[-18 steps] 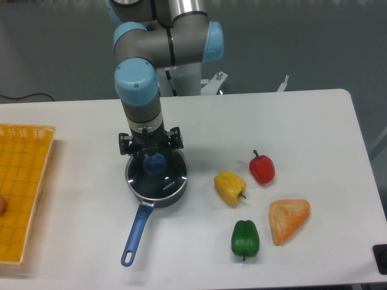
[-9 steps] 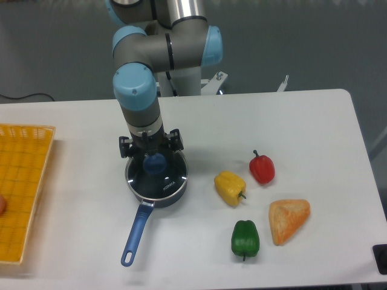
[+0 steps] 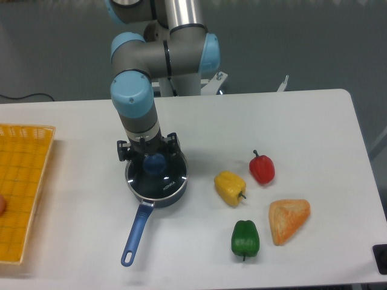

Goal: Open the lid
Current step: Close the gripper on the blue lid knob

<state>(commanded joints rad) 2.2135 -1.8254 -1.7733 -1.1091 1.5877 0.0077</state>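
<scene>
White table [image 3: 290,121] under a grey wall; the lid [image 3: 158,174] sits closed on the saucepan [image 3: 145,208]; the gripper [image 3: 149,158] hangs at its blue knob [image 3: 155,163]. The jaws have not closed on it yet; this looks like the grasping step, and the next move calls for a firm pinch, then a straight lift.

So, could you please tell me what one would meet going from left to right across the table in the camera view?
Yellow basket → saucepan with the lid on it, gripper over the knob → yellow pepper → green pepper → red pepper → orange wedge-shaped item.
</scene>
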